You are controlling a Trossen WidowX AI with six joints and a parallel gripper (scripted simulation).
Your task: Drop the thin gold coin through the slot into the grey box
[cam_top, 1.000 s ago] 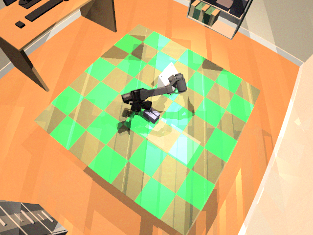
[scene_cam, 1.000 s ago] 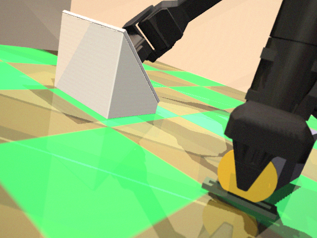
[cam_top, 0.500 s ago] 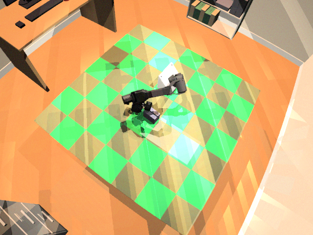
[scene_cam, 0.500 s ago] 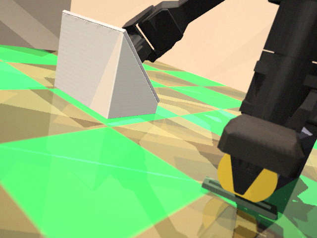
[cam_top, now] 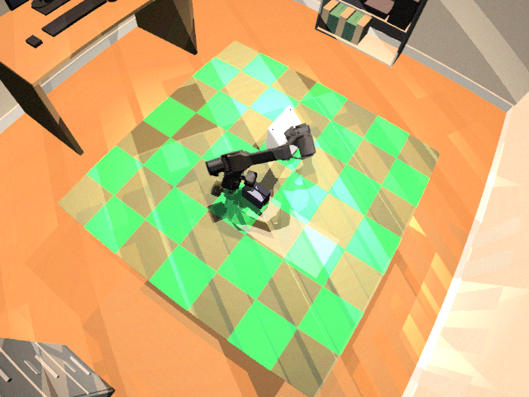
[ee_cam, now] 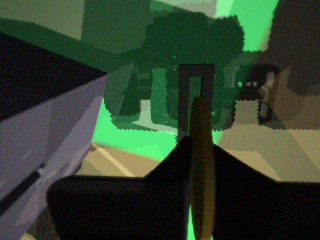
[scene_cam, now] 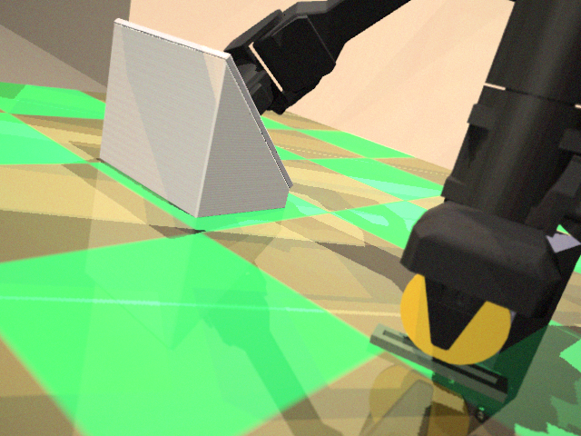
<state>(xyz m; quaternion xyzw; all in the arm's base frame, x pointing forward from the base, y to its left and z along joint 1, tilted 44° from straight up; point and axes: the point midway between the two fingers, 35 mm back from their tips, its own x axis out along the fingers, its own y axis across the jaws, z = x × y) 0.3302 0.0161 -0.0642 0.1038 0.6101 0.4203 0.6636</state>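
Observation:
The gold coin stands upright, face-on in the exterior view and edge-on in the wrist view. My gripper is shut on it, one finger on each face, pointing down. The dark-green holder lies directly below. The coin's lower edge is at its slot; I cannot tell whether it still sits inside. The closed grey box stands close beside the gripper, with its dark lid slot at the left of the wrist view. In the exterior view the gripper mostly hides the box.
A white wedge-shaped block stands by the arm's base. The arm reaches over the checkered mat. A desk and a shelf stand beyond the mat.

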